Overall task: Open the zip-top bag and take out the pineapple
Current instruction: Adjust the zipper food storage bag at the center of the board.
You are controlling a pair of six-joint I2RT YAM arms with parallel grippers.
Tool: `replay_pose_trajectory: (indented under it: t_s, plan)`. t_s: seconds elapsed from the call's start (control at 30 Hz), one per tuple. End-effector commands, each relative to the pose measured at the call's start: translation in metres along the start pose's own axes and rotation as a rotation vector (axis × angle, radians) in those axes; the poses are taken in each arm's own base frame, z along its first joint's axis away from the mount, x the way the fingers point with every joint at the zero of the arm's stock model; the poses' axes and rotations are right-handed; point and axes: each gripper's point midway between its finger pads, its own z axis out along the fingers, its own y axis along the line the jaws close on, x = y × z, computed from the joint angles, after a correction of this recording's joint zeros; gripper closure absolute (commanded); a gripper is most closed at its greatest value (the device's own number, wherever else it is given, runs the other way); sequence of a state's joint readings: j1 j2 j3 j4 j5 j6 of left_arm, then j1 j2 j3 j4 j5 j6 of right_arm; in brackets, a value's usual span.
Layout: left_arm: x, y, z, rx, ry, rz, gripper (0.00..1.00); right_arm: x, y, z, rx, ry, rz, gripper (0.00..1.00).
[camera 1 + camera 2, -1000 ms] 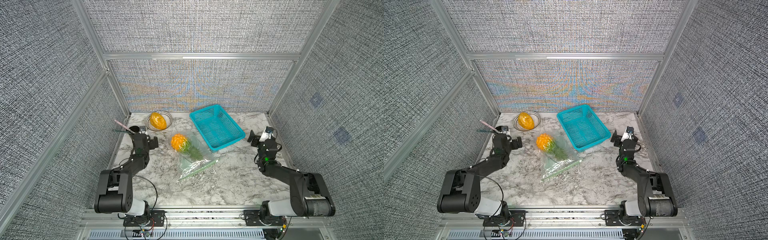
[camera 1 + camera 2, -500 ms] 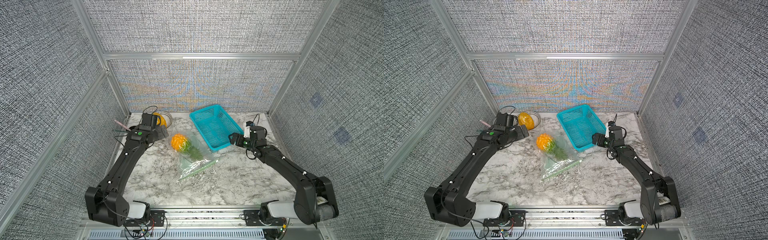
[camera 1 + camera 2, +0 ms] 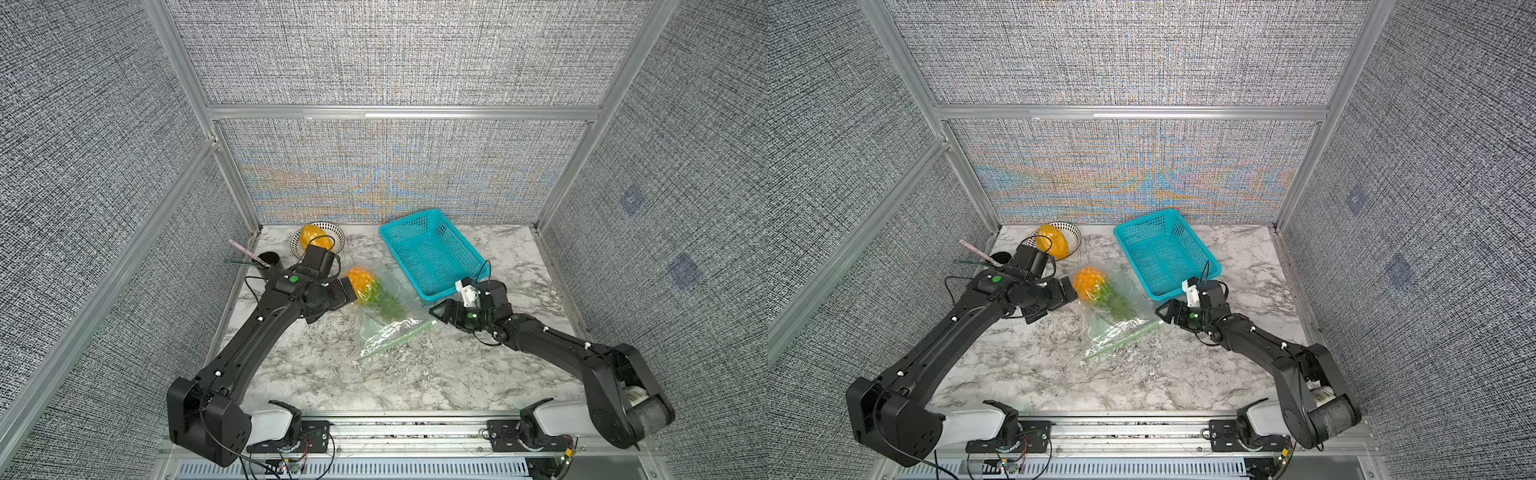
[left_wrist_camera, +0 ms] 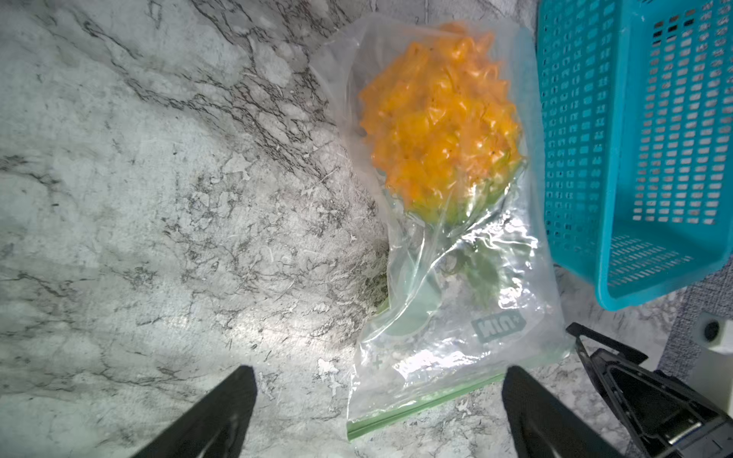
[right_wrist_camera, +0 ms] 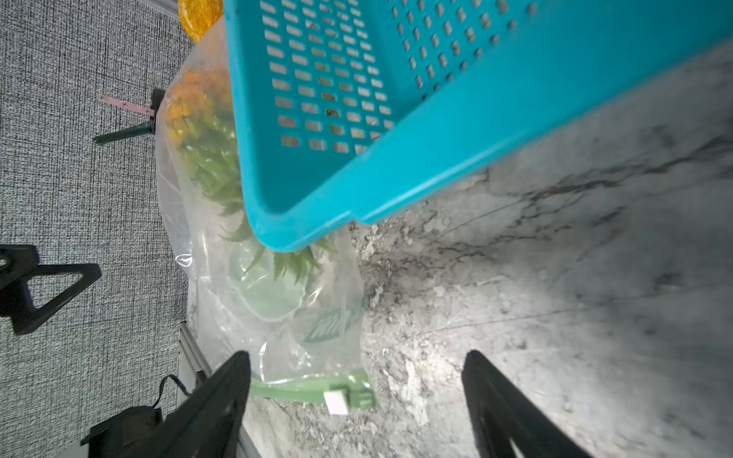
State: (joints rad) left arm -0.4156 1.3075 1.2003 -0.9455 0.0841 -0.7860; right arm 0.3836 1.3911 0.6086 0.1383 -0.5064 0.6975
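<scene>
The clear zip-top bag (image 3: 388, 328) (image 3: 1115, 326) lies flat on the marble table, green zip strip (image 4: 420, 404) toward the front. The bumpy orange pineapple (image 3: 360, 281) (image 3: 1088, 283) (image 4: 440, 127) is inside at the bag's far end, its green crown pointing toward the zip. My left gripper (image 3: 348, 291) (image 4: 378, 372) hovers open beside the pineapple end, holding nothing. My right gripper (image 3: 435, 314) (image 5: 357, 357) is open and low at the strip's right end. The white slider tab (image 5: 337, 401) lies between its fingers, untouched.
A teal perforated basket (image 3: 432, 257) (image 5: 396, 119) stands right behind the bag, its near corner over the bag's edge. A striped bowl (image 3: 338, 236) with a smooth orange fruit (image 3: 311, 235) sits at the back left. A black cup (image 3: 271, 261) with sticks stands by the left wall.
Both arms swung in from the table's sides toward the bag. The left gripper rose and moved beside the pineapple end, the right gripper dropped to the zip strip's right end.
</scene>
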Motion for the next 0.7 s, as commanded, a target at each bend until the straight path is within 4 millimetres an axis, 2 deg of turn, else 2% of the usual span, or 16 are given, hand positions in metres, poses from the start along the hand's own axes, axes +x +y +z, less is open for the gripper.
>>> replay_pose_trajectory:
  t_s: [0.0,0.07,0.23,0.33,0.43,0.5,0.67]
  plan:
    - [0.012,0.004,-0.004,-0.045,0.009,0.112,0.00,-0.005,0.011,0.007,-0.046,-0.021,-0.003,0.23]
    - [0.017,0.003,-0.005,-0.075,-0.008,0.202,0.00,-0.004,0.009,0.012,-0.053,-0.011,0.007,0.29]
    - [0.031,-0.011,-0.014,-0.153,-0.048,0.409,0.00,-0.005,0.019,0.022,-0.116,0.014,-0.011,0.58]
    - [0.039,-0.027,-0.014,-0.164,-0.078,0.490,0.00,-0.001,0.024,0.027,-0.166,0.046,-0.010,0.75]
    - [0.049,-0.052,-0.017,-0.169,-0.115,0.632,0.00,0.005,0.036,0.030,-0.246,0.098,0.007,0.94]
    - [0.059,-0.070,-0.016,-0.199,-0.141,0.788,0.00,0.008,0.043,0.031,-0.268,0.124,0.001,0.97]
    - [0.085,-0.110,-0.009,-0.237,-0.172,1.111,0.00,0.001,0.057,0.025,-0.250,0.127,0.032,0.98]
